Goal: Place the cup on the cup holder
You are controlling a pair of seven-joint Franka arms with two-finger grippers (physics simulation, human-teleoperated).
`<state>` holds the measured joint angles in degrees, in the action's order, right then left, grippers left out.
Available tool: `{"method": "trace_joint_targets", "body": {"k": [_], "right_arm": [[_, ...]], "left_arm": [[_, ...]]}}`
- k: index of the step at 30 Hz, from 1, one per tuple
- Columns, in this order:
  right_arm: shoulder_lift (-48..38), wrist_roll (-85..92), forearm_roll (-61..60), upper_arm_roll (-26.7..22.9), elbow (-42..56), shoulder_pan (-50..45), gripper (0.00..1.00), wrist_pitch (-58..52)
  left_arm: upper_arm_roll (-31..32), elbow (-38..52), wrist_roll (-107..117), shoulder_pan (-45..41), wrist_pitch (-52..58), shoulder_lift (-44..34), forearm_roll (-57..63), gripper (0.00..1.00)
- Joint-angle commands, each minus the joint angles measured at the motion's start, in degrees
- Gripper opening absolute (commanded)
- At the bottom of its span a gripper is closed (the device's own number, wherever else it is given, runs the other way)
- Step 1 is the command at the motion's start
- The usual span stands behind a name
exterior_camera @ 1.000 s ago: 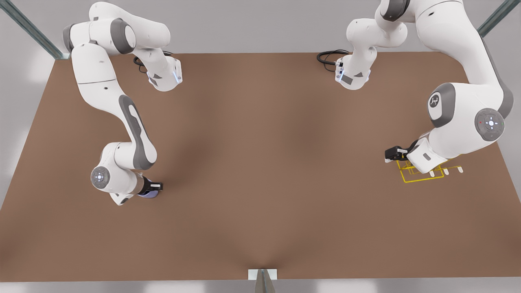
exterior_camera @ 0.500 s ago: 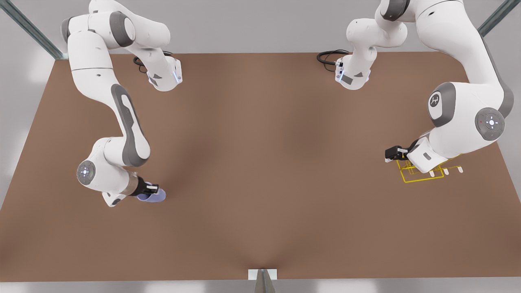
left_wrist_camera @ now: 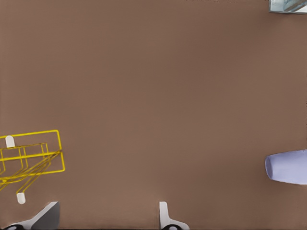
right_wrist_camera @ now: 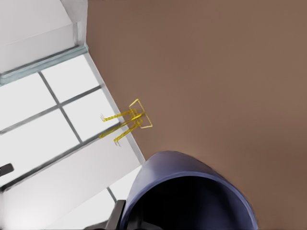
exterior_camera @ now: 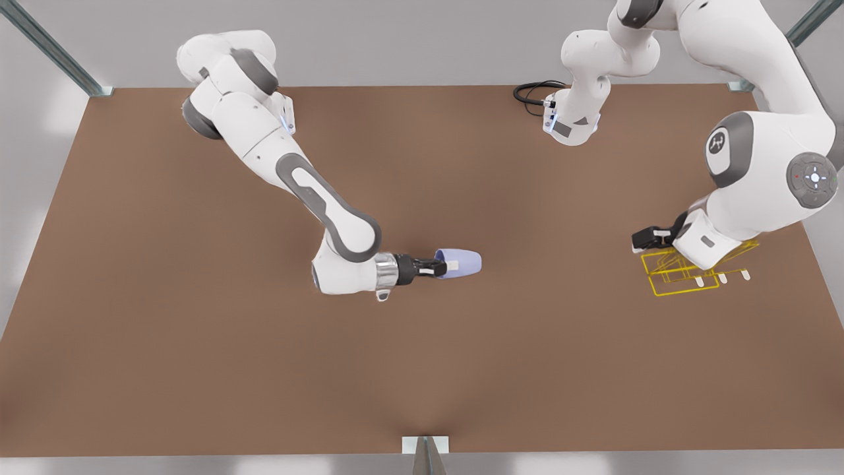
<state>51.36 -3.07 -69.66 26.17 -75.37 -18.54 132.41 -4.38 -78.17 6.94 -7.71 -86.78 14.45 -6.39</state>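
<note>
The right gripper [exterior_camera: 440, 267] grips the cup [exterior_camera: 461, 262] sideways, mid-desk, apparently carrying it toward the cup holder [exterior_camera: 679, 277]. The left gripper [exterior_camera: 649, 239] waits open, holding nothing, just above it.

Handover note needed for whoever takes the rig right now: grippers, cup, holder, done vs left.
Right gripper: shut on the cup, held on its side above mid-table, mouth toward the wrist.
Left gripper: open, hovering at the cup holder, which sits on the table at the front view's right.
Done: cup picked up and held clear of the table.
Left: carry it across to the holder and seat it on a prong.
</note>
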Motion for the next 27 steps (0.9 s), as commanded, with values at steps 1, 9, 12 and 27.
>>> {"method": "trace_joint_targets", "body": {"k": [1,9,12,27], "right_arm": [[3.4,-10.7,0.7,-1.1,5.1,-3.5,0.21,14.1],[16.6,-21.8,2.5,-7.6,22.2,-16.4,0.21,14.5],[17.6,-21.8,2.5,-7.5,22.2,-17.2,0.21,15.3],[-0.9,-11.3,7.5,-11.5,-8.8,-7.8,1.0,17.1]], "left_arm": [[3.0,1.4,67.2,-0.5,0.8,1.2,-4.2,1.0],[6.3,5.2,87.6,-1.2,-5.7,4.7,-9.2,1.0],[6.2,5.5,100.0,-5.0,-6.1,6.0,-8.3,1.0],[5.9,7.9,133.9,-17.8,-15.8,17.5,7.8,1.0]]}}
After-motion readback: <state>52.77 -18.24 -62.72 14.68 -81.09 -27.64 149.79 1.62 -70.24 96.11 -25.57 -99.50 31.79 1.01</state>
